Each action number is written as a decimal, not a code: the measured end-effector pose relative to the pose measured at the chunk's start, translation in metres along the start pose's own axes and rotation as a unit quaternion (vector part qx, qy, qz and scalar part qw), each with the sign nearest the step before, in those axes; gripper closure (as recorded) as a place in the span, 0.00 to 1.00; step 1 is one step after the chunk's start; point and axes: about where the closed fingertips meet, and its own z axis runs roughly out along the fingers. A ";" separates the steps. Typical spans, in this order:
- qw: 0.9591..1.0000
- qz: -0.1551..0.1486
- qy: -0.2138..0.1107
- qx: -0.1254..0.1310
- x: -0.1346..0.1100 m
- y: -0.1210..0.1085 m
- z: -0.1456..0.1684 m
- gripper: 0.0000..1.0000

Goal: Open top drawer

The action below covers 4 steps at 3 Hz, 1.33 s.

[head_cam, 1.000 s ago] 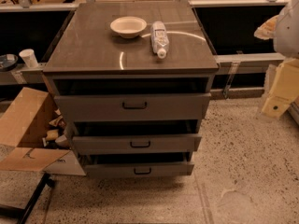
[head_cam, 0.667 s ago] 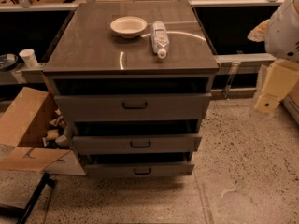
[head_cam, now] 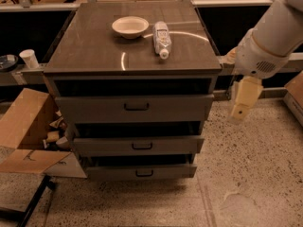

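One camera looks steeply down from the front, fairly near, at the top drawer [head_cam: 135,109], with the claw [head_cam: 240,109] toward the frame's right.

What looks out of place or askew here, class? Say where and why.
The plastic bottle lies on its side on the cabinet top, beside the bowl. Left of the cabinet, a cardboard box lies splayed open on the floor. The gripper hangs right of the top drawer, apart from it.
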 end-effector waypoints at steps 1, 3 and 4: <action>0.999 -0.003 -0.012 -0.044 -0.003 0.001 0.047 0.00; 0.998 -0.015 -0.010 -0.055 -0.007 -0.002 0.071 0.00; 0.996 -0.044 -0.010 -0.073 -0.015 -0.010 0.111 0.00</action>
